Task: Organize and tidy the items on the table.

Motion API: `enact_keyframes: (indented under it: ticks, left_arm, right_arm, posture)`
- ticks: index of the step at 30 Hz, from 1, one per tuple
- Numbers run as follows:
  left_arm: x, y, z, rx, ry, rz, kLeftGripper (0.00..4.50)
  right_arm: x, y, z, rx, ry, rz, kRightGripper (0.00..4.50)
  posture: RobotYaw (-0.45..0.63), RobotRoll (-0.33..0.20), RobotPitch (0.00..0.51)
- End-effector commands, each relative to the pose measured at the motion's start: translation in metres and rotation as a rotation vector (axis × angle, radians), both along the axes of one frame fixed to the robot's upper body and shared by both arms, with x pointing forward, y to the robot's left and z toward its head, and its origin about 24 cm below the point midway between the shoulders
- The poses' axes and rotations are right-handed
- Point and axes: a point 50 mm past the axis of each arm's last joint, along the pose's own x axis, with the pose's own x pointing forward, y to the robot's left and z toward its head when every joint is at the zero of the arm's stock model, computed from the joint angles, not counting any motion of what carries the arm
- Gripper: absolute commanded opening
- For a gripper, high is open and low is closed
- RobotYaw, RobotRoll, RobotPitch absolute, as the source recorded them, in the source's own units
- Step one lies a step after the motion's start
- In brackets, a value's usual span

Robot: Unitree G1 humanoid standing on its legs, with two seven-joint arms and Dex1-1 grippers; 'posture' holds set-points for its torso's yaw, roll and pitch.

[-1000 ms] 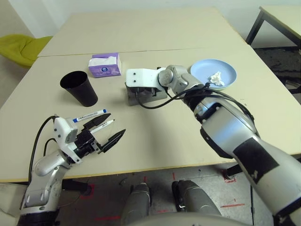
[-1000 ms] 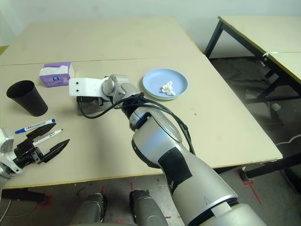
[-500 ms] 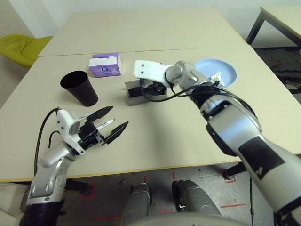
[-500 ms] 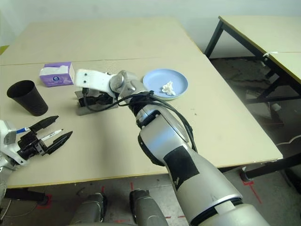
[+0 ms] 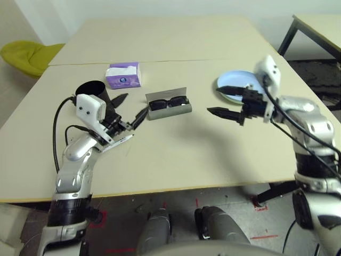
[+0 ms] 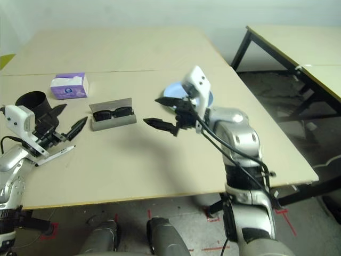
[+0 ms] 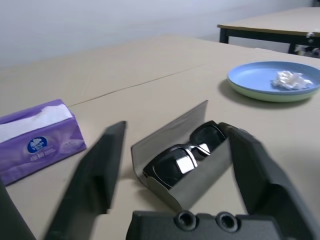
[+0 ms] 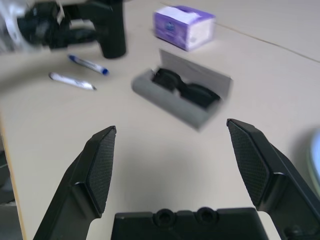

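The grey glasses case (image 5: pixel 168 108) lies open mid-table with the black sunglasses (image 7: pixel 184 161) inside. My left gripper (image 5: pixel 132 105) hovers open just left of it, beside the black cup (image 5: pixel 89 88). One white marker pen (image 5: pixel 119 142) lies under that gripper; the right wrist view shows both pens (image 8: pixel 88 65) (image 8: pixel 73 81). My right gripper (image 5: pixel 225 101) hangs open and empty to the right of the case, in front of the light blue plate (image 5: pixel 232 82). That plate sits on a pale green one (image 7: pixel 270 95) and holds the crumpled tissue (image 7: pixel 290 79).
A purple tissue box (image 5: pixel 123 74) stands behind the case and cup. The table's seam (image 5: pixel 176 60) runs across just beyond it. A separate black-legged table (image 6: pixel 287 48) stands to the right. A yellow-green chair (image 5: pixel 26 53) is at far left.
My right arm has drawn back from the case to the right, near the plate, leaving the case uncovered. My left gripper has risen and moved forward toward the cup and case. The camera shifted too.
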Motion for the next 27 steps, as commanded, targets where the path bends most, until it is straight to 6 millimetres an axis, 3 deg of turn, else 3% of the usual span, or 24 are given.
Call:
enact_keyframes:
  ticks: [1, 8, 15, 27]
  left_arm:
    - [0.012, 0.004, -0.006, -0.022, 0.044, 0.071, 2.49]
    - [0.04, 0.007, -0.005, -0.068, 0.081, 0.193, 0.03]
    - [0.053, 0.007, -0.006, -0.073, 0.109, 0.308, 0.01]
    - [0.053, 0.003, -0.01, -0.089, 0.114, 0.392, 0.01]
  right_arm:
    - [-0.018, -0.007, -0.004, 0.064, -0.11, -0.07, 4.5]
    - [-0.042, -0.024, -0.043, 0.07, -0.111, -0.165, 4.5]
    - [-0.039, -0.024, -0.052, 0.065, -0.132, -0.206, 4.5]
    - [-0.037, -0.027, -0.057, 0.004, -0.136, -0.199, 4.5]
  posture:
    - [-0.16, 0.0, 0.112]
    - [-0.2, 0.0, 0.106]
    - [-0.22, 0.0, 0.102]
    - [-0.22, 0.0, 0.102]
